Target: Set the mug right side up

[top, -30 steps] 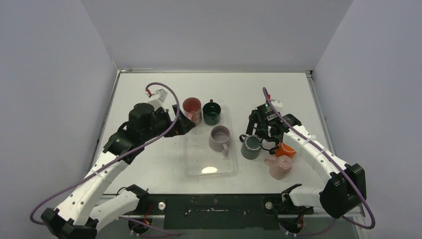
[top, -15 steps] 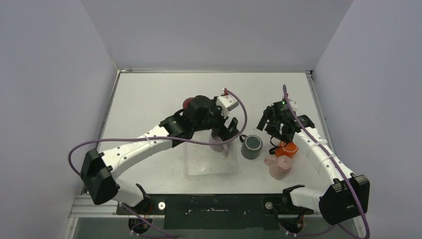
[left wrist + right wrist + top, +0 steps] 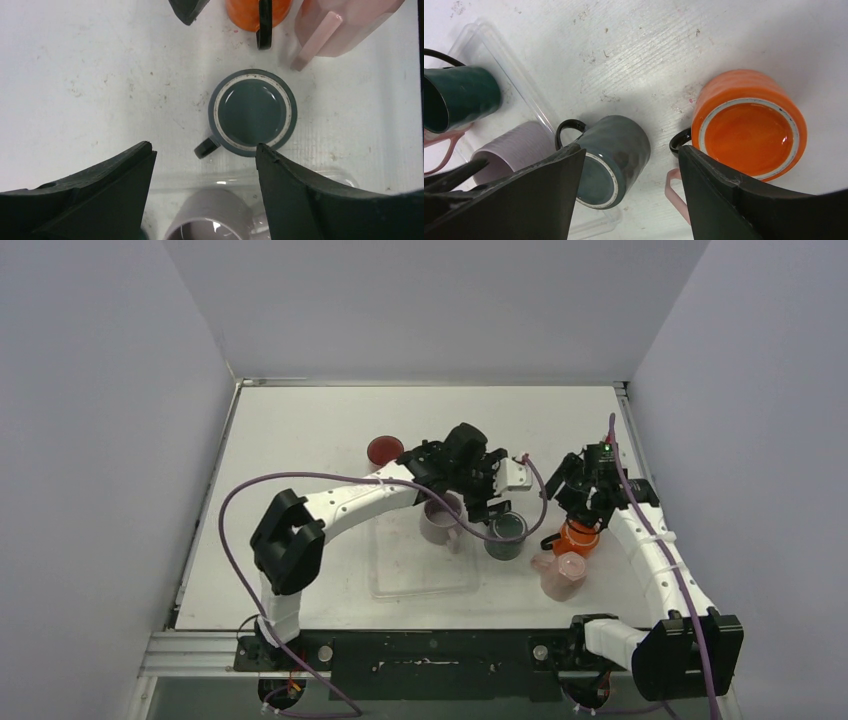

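Observation:
A grey-blue mug [image 3: 505, 531] stands upside down on the table, base ring up, just right of the clear tray [image 3: 400, 580]. In the left wrist view the mug [image 3: 252, 112] has its handle toward me. My left gripper [image 3: 490, 510] is open and empty above the tray's right edge, its tips [image 3: 204, 147] just short of the mug. My right gripper [image 3: 573, 508] is open and empty, above the gap between this mug [image 3: 616, 155] and an upside-down orange mug [image 3: 749, 125].
The orange mug [image 3: 577, 537] and a pink mug [image 3: 562, 575] stand close right of the grey-blue one. A lilac mug [image 3: 440, 520] sits in the tray, a red mug [image 3: 385, 450] behind it. A dark green mug [image 3: 459, 97] shows in the right wrist view.
My left arm has swung from the tray's back left across to the grey-blue mug. My right gripper has drawn back to the right, away from that mug, toward the orange one.

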Robot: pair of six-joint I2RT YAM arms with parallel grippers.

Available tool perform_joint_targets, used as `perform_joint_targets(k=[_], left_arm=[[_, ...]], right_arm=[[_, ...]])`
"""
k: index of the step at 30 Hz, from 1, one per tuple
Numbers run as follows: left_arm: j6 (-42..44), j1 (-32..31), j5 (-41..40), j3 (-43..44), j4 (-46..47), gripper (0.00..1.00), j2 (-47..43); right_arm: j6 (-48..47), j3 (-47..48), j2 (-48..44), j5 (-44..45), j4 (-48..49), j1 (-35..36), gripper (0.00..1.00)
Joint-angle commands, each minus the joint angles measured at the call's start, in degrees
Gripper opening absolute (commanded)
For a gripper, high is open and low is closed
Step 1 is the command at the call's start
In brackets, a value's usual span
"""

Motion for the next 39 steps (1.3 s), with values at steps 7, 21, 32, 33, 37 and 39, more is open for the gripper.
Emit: perform_joint_targets(k=[7, 21, 32, 33, 37, 39], left_arm=[[19.7, 0.1, 5.4, 14.2, -21.5, 0.72, 11.6], [26.7, 1.1, 9.9, 14.8, -19.6, 0.76, 18.6], [29.2, 1.3, 13.1, 17.1, -23.6, 0.59, 19.6], [29.4, 1.2, 13.1, 16.7, -23.9, 0.53, 19.2], [29.2, 0.5, 12.2, 14.3, -22.7, 0.44, 17.0], [29.2, 0.3, 11.5, 13.7, -22.6, 0.43, 16.3]], right_arm=[[-1.2, -2.7, -3.9, -4.1, 0.6, -1.9, 0.70], [1.7, -4.0, -4.4, -4.1, -0.7, -2.8, 0.69], [3.4, -4.6, -5.8, -2.4, -1.3, -3.2, 0.69], [3.3, -4.6, -5.9, -2.3, -1.3, -3.3, 0.69], [3.0, -4.7, -5.9, -2.1, -1.1, -3.3, 0.69], [2.8, -4.8, -5.7, -2.1, -0.9, -3.4, 0.68]])
